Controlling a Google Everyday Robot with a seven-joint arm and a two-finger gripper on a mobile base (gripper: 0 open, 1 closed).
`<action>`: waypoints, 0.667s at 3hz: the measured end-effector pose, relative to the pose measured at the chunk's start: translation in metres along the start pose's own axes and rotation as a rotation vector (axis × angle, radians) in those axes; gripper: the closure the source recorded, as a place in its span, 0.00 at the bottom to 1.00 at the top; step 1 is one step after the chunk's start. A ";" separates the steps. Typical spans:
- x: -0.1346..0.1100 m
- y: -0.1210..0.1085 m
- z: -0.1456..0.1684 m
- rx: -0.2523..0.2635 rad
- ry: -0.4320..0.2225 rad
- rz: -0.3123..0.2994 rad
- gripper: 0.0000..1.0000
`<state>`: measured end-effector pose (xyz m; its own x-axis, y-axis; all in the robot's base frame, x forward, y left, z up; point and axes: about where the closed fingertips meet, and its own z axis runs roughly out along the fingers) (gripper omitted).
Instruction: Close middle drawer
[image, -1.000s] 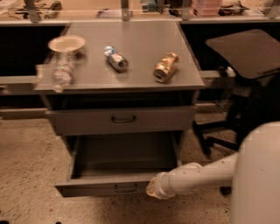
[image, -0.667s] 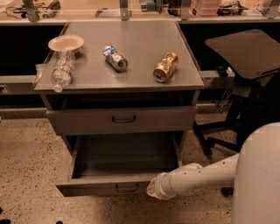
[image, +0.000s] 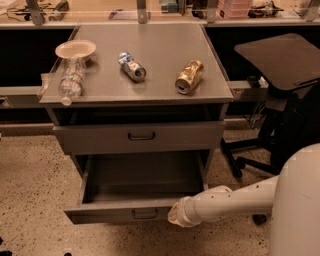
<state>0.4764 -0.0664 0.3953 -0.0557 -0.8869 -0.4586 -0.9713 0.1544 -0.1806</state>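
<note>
Shut claw seems to touch the middle drawer (image: 110, 213) at the right end of its front (it is pulled far out, under the shut top drawer (image: 100, 137)). Pushing off-centre could twist and jam it.

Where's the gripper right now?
The gripper is low and right of centre in the camera view, at the front of the pulled-out middle drawer, just right of its handle.
</note>
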 end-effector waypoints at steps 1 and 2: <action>0.000 -0.002 0.000 -0.006 0.000 -0.001 1.00; -0.001 -0.004 0.000 -0.013 0.001 -0.004 1.00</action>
<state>0.4805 -0.0661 0.3960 -0.0525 -0.8878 -0.4573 -0.9744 0.1457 -0.1711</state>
